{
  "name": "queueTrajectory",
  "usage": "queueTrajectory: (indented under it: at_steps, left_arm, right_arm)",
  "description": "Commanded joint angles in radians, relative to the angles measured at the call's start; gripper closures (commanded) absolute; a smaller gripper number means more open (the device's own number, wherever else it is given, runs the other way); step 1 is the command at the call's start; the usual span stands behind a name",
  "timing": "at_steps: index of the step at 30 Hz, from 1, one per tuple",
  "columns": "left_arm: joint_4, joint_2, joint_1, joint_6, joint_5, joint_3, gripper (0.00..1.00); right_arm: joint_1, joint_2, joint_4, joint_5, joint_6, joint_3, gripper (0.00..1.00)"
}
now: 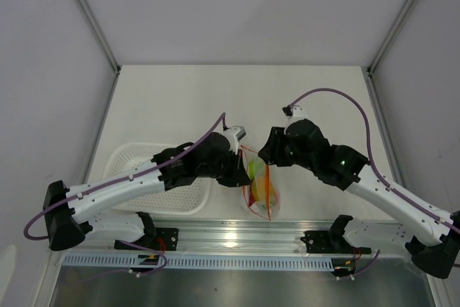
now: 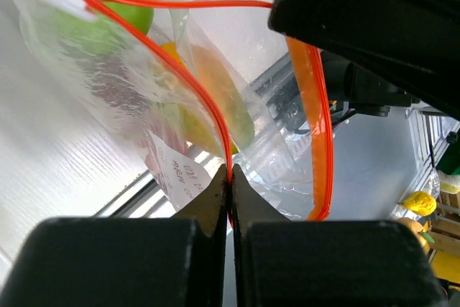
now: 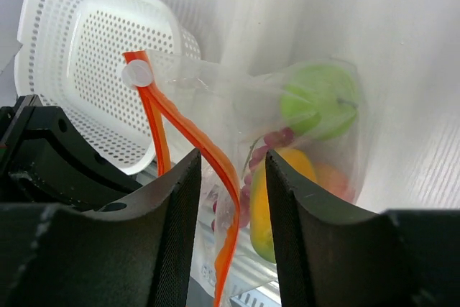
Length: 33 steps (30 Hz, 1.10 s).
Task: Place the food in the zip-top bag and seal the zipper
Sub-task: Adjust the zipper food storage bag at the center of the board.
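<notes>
**A:** Where is the zip-top bag [image 1: 260,195]?

**B:** It is being held up over the near middle of the table [image 1: 215,98], just right of the white perforated basket [image 1: 122,154], with both arms reaching in over it.

**A:** What is the left gripper [image 2: 230,181] doing?

**B:** It is pinching the zipper [image 2: 180,70]. Its fingers are pressing together on one orange-red strip, with no gap showing between them.

**A:** And the right gripper [image 3: 230,177]?

**B:** Its jaws are standing a moderate way apart. The other strip is running down through the gap, and I cannot tell whether it is touching either finger.

**A:** So the mouth is not sealing?

**B:** No, it is gaping. The two strips are meeting at a small white tab [image 3: 134,73] at one end and spreading well apart from there.

**A:** Where is the fruit resting?

**B:** All of it is sitting inside the clear plastic. The green apple [image 3: 316,98] is lying toward the far side. The red grapes [image 3: 269,141] are resting just nearer than it. The yellow-orange mango [image 3: 266,206] and the peach [image 3: 334,177] are lying side by side nearest the table's edge.
</notes>
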<state>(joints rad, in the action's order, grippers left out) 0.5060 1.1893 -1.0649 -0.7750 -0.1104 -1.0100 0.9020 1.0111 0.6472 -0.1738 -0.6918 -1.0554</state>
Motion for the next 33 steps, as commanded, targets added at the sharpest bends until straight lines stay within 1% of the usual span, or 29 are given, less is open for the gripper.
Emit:
queueTrajectory:
  at_steps: [1, 8, 9, 13, 15, 29, 30, 33]
  left_arm:
    - [0.002, -0.039, -0.006, 0.026, 0.025, -0.035, 0.99]
    - [0.005, -0.048, -0.006, 0.023, 0.026, -0.047, 0.99]
    - [0.008, -0.048, -0.006, 0.023, 0.026, -0.048, 0.99]
    - [0.016, -0.051, -0.004, 0.025, 0.028, -0.052, 0.99]
    - [0.014, -0.057, -0.006, 0.025, 0.026, -0.052, 1.00]
    - [0.012, -0.057, -0.006, 0.025, 0.021, -0.042, 0.99]
    - [0.012, -0.056, -0.006, 0.025, 0.020, -0.044, 0.99]
    - [0.019, -0.060, -0.006, 0.026, 0.021, -0.042, 0.99]
  right_arm:
    - [-0.015, 0.050, 0.034, 0.086, 0.173, -0.092, 0.57]
    - [-0.020, 0.133, 0.040, 0.142, 0.268, -0.176, 0.71]
    - [-0.020, 0.141, 0.043, 0.146, 0.275, -0.183, 0.72]
    - [-0.018, 0.144, 0.022, 0.161, 0.296, -0.186, 0.72]
    - [-0.020, 0.150, 0.014, 0.203, 0.308, -0.192, 0.72]
    - [-0.021, 0.271, -0.004, 0.221, 0.364, -0.230, 0.67]
    - [-0.021, 0.280, -0.007, 0.218, 0.364, -0.230, 0.68]
    - [-0.021, 0.294, -0.014, 0.218, 0.357, -0.239, 0.82]
